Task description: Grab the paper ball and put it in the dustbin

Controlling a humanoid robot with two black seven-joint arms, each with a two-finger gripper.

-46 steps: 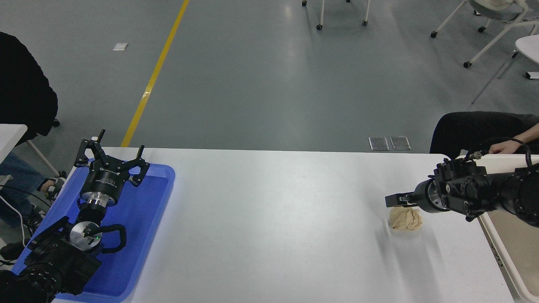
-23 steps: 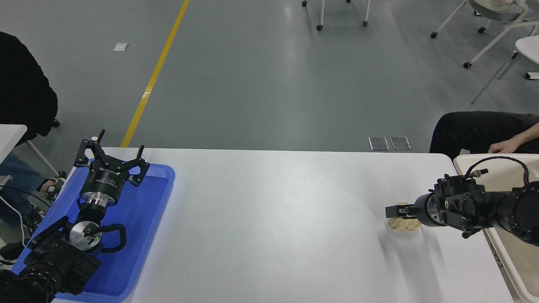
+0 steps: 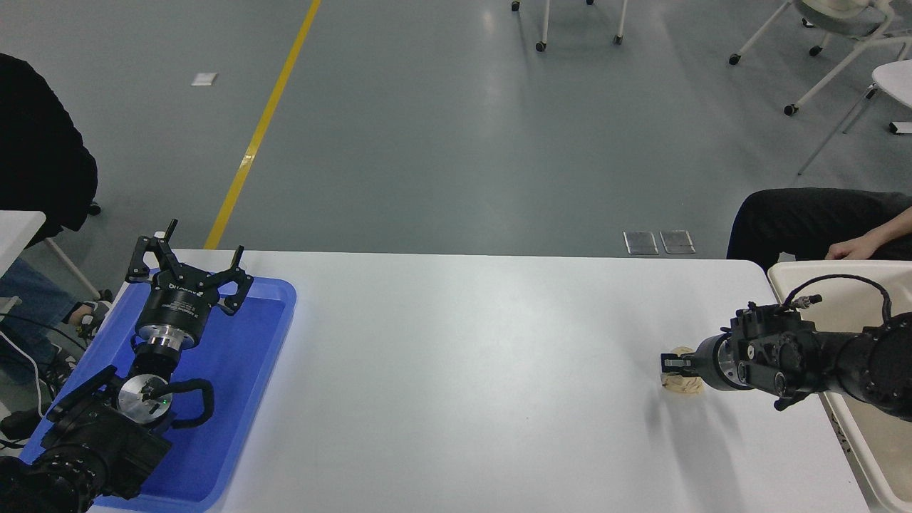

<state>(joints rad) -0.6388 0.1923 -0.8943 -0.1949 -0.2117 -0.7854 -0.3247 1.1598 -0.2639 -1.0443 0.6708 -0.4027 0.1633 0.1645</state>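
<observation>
Gripping paper ball (image 3: 682, 385) with my right gripper (image 3: 673, 365) | ball: tan, creased, mostly hidden, on white table (image 3: 456, 370) far right, near dustbin (image 3: 866, 449) | left gripper (image 3: 187, 267) open over blue tray (image 3: 242, 385)

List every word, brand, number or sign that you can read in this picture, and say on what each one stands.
No text can be read for certain.
Left gripper: a pale line of print on its black body, too small and blurred to read.
Right gripper, paper ball, dustbin, blue tray, table: no print visible.
Floor: a yellow line, without words.
</observation>
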